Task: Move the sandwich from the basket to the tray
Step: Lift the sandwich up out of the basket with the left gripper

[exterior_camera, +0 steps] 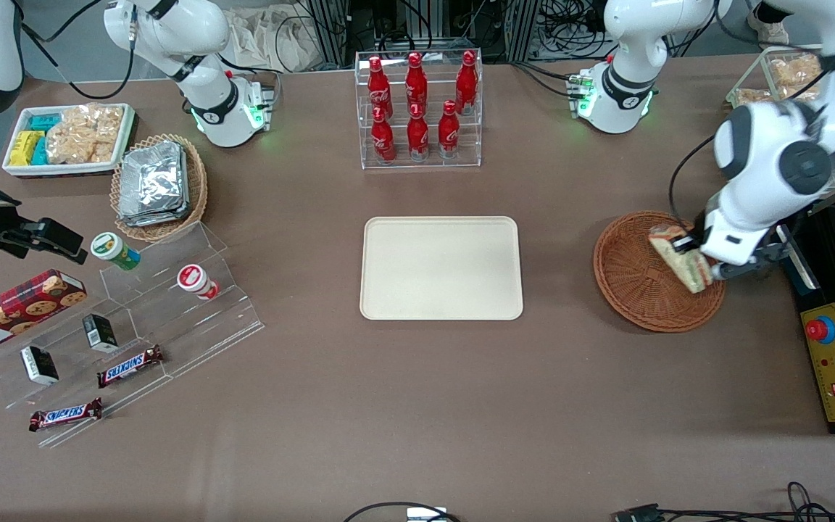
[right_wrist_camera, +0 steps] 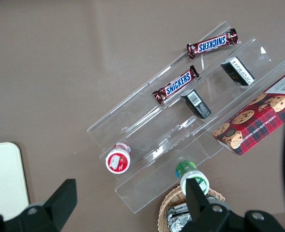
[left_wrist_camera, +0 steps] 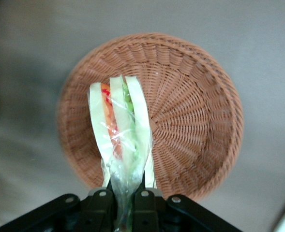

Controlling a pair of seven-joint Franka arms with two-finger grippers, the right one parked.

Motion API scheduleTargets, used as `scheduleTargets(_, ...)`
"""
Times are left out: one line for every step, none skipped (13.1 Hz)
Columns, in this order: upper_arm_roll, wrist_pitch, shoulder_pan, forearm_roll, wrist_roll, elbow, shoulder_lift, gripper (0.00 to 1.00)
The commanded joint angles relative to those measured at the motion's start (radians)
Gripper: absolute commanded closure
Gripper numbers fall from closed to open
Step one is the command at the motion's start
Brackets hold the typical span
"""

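Sandwich (exterior_camera: pixel 680 256) in clear wrap is pinched at its narrow end by the claw (exterior_camera: pixel 707 270), fingers closed on the wrap, held above the brown wicker basket (exterior_camera: pixel 635 290); wrist view shows pale bread slices with red and green filling over the basket's weave (left_wrist_camera: pixel 190 111). Cream tray (exterior_camera: pixel 441 267) lies bare mid-tabletop, well apart from the basket, toward the parked arm. Tabletop (exterior_camera: pixel 417 420) is matte brown; cables trail along its edges. Clear rack (exterior_camera: pixel 417 109) holds red Coca-Cola bottles. Toward the parked arm's end: stepped acrylic stand (exterior_camera: pixel 142 326) with two Snickers bars (exterior_camera: pixel 130 365), small dark boxes, two cups; a Walkers cookie box (exterior_camera: pixel 11 308); tan basket with foil packets (exterior_camera: pixel 156 185); white snack tray (exterior_camera: pixel 69 138).
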Motion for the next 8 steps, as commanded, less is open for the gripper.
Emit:
scheduleTargets(-0.003,-0.276,0.002,0.008,0.1,0.284,0.034,0.88)
scheduleTargets(-0.004,-0.354,-0.001,0.008,0.131,0.363,0.042,0.88)
scheduleTargets(-0.006,-0.419,-0.003,0.005,0.155,0.439,0.057,0.88)
scheduleTargets(-0.009,-0.468,-0.01,0.005,0.16,0.503,0.072,0.88)
scheduleTargets(-0.014,-0.501,-0.012,0.002,0.159,0.549,0.089,0.88)
scheduleTargets(-0.03,-0.513,-0.023,0.0,0.156,0.585,0.101,0.88)
scheduleTargets(-0.053,-0.516,-0.036,0.002,0.154,0.606,0.106,0.88)
scheduleTargets(-0.082,-0.518,-0.05,0.002,0.143,0.613,0.115,0.88)
